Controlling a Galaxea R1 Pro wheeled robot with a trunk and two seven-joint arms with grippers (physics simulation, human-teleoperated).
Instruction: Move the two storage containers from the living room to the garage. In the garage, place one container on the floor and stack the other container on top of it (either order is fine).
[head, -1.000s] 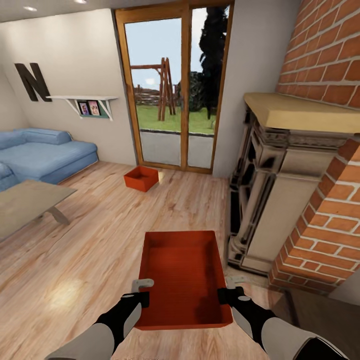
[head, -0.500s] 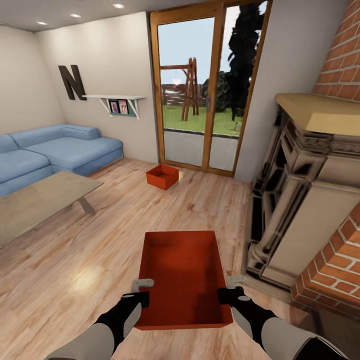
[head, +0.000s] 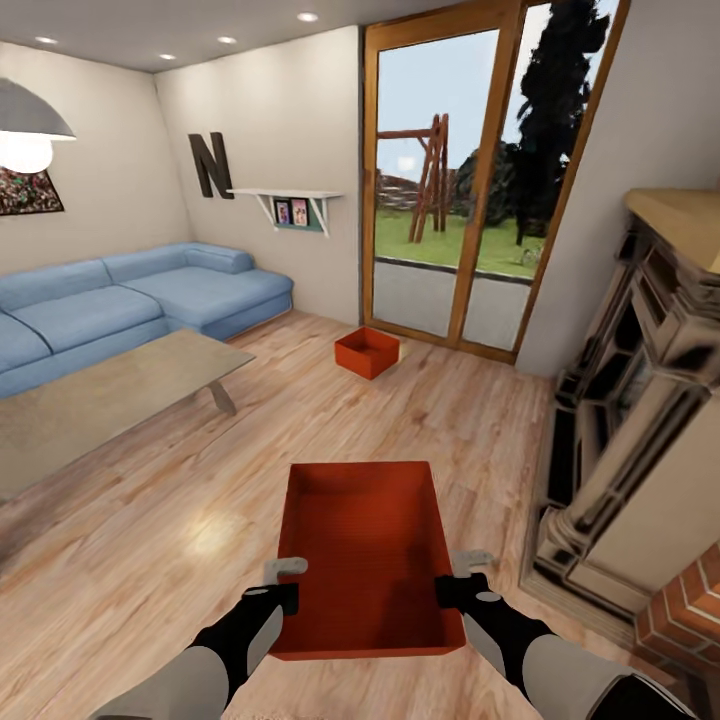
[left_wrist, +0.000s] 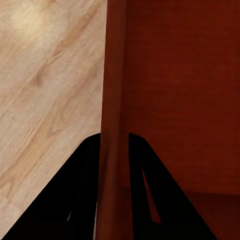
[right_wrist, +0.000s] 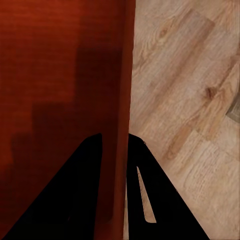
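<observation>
Living room, light wood-plank floor (head: 200, 500). Blue sectional sofa (head: 110, 300) along the far left wall; wood-framed glass doors (head: 470, 180) straight ahead; fireplace surround (head: 630, 420) at right with a patch of brick low beside it. Low coffee table (head: 100, 400) stands in front of the sofa, well apart from both trays.

Near storage container (head: 365, 555): orange-red, open-top, held up in front of the robot over the planks, long axis pointing toward the doors. Interior bare.

Far storage container (head: 367, 352): same colour, sitting on the planks just in front of the doors.

Left gripper (head: 283, 583): fingers clamped on the near tray's left wall, one finger (left_wrist: 65, 200) outside, one inside.

Right gripper (head: 459, 577): fingers clamped on the right wall in the same way, wall running between them, outer finger (right_wrist: 160, 200) over the planks.
</observation>
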